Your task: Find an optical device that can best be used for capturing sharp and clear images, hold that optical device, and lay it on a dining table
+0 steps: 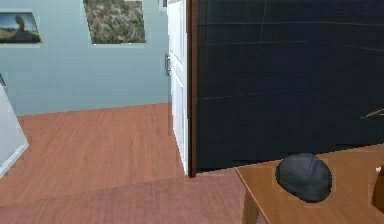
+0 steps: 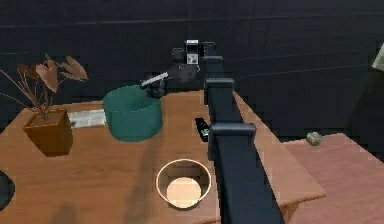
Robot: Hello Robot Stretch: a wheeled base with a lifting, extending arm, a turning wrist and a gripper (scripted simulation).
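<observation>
Wooden table (image 2: pixel 90 175) in a dark-walled room: near its far edge, a teal pot (image 2: pixel 132 114) and the gripper (image 2: pixel 157 81), load impossible to tell; a small dark object (image 2: pixel 202 127), maybe the optical device, lies beside the arm (image 2: pixel 236 150).

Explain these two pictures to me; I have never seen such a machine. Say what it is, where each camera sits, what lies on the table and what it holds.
This is a wheeled robot with one reaching arm, in a simulated house. The forward view looks ahead from the robot: a white door, two pictures on a blue wall, and a table corner bearing a dark rounded thing. The arm side view looks out sideways from its body. The dark bar is the arm, with the gripper at its far end. On the wooden table stand a potted plant, a teal round container and a bowl. Whether the gripper holds anything cannot be told: the container stands at or behind it.
</observation>
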